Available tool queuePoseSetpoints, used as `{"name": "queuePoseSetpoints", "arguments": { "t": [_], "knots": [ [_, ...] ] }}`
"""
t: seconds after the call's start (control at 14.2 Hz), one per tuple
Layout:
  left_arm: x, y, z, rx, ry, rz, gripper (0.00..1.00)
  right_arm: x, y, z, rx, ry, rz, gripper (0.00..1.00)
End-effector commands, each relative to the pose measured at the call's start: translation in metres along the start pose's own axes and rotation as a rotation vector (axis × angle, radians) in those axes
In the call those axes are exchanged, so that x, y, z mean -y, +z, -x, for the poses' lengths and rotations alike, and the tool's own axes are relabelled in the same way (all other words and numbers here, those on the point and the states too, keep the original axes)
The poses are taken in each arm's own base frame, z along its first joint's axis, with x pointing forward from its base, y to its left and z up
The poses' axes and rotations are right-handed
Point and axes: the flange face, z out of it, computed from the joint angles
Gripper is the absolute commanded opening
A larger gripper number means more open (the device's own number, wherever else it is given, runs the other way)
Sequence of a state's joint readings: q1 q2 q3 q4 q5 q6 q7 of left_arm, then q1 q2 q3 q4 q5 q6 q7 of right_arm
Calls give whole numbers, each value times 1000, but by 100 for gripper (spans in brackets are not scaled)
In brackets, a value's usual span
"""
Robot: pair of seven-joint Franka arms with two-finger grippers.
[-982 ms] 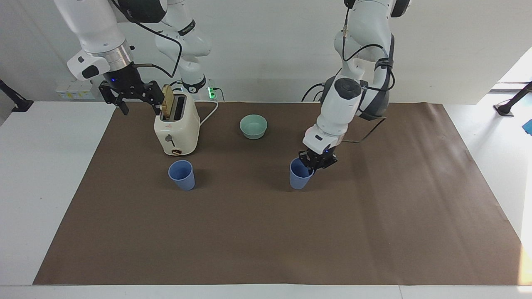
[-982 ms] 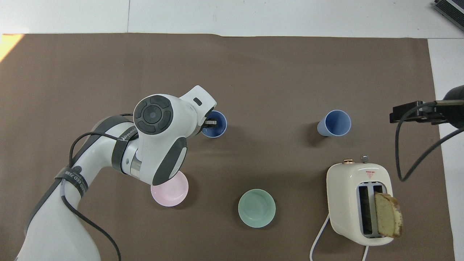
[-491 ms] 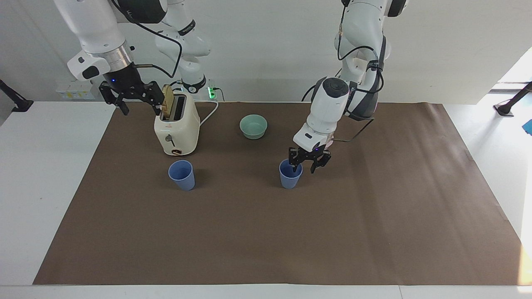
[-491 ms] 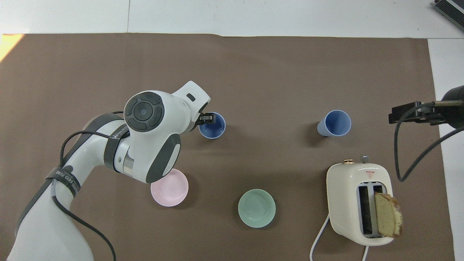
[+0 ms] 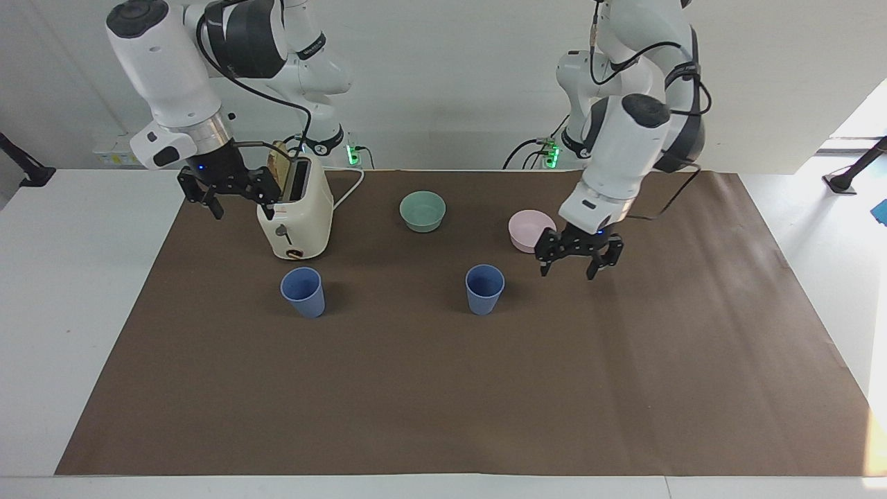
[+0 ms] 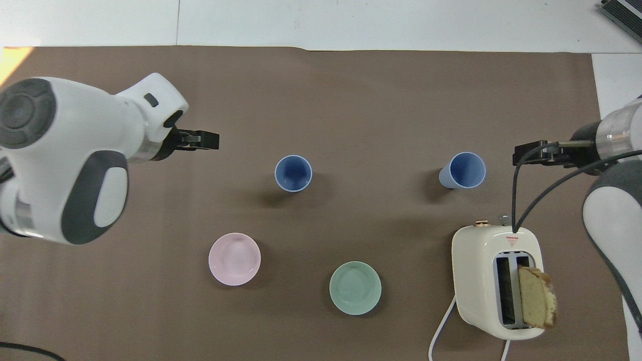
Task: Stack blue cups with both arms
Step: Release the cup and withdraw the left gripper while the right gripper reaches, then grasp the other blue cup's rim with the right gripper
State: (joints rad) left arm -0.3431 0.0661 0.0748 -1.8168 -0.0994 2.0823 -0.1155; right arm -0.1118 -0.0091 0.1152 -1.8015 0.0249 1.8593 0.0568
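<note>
Both blue cups stand upright and apart, one [image 5: 303, 292] just in front of the toaster [image 5: 294, 215], the other [image 5: 484, 289] toward the left arm's end; our left gripper [image 5: 579, 259] and right gripper [image 5: 232, 194] hang open and empty, so we should grip one cup's rim squarely, lift, and centre it over the other.

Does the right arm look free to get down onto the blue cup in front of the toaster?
Probably yes. The right tool, open, hangs beside the toaster, and that blue cup stands upright and alone on the brown mat with nothing over its mouth.
</note>
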Motion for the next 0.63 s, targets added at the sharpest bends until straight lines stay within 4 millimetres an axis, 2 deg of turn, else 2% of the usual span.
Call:
{"name": "queuePoseSetpoints", "arguments": {
  "t": [0.0, 0.07, 0.21, 0.35, 0.56],
  "knots": [
    [47, -40, 3, 18, 34, -17, 100, -6, 40, -8, 19, -5, 6, 100],
    [66, -56, -1, 9, 32, -43, 100, -7, 55, -12, 25, -5, 5, 100],
    [91, -81, -2, 33, 29, -84, 100, -8, 82, -18, 22, -4, 1, 100],
    [122, -113, 1, 53, 14, -89, 100, -7, 101, -20, -3, -6, -2, 100],
    [143, -150, 5, 77, -17, -89, 100, -8, 127, -24, 12, -3, -6, 100]
  ]
}}
